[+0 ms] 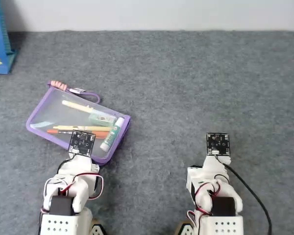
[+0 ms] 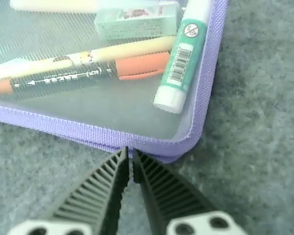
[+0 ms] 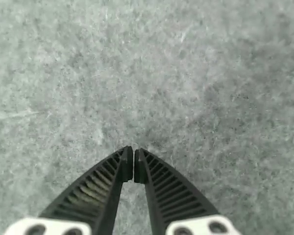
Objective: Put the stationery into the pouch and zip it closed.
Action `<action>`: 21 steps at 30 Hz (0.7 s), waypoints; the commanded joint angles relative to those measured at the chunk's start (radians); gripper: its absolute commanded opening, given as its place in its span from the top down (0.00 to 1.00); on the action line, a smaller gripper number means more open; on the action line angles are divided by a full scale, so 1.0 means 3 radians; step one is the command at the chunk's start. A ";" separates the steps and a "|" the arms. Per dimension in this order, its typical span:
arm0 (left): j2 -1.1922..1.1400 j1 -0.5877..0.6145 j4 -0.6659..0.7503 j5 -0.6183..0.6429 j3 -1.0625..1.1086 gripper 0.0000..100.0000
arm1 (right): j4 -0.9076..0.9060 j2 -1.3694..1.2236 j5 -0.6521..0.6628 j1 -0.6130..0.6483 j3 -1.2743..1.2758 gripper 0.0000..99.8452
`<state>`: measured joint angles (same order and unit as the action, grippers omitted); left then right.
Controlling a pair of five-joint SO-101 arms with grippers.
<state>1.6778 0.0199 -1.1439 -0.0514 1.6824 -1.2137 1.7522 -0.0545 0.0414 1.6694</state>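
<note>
Left gripper was seen closed, nothing held, tips at near edge of pouch; contact could not be told. Right gripper was seen closed, nothing held, over grey mat.

Pouch was cut off in left wrist view. Its near edge was partly hidden by wrist camera in high view.

Pens and glue stick were seen inside through mesh.

Pouch was laid front-left on mat, long axis far-left to near-right, coiled strap at far-left corner.
</note>
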 commanded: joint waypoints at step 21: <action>0.0046 0.0005 0.0072 -0.0041 -0.0018 0.99 | -0.0130 0.0013 0.0031 -0.0023 0.0041 0.99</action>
<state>1.6778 0.0199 -1.1439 -0.0560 1.6824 -1.2490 1.7522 -0.0545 0.0414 1.6694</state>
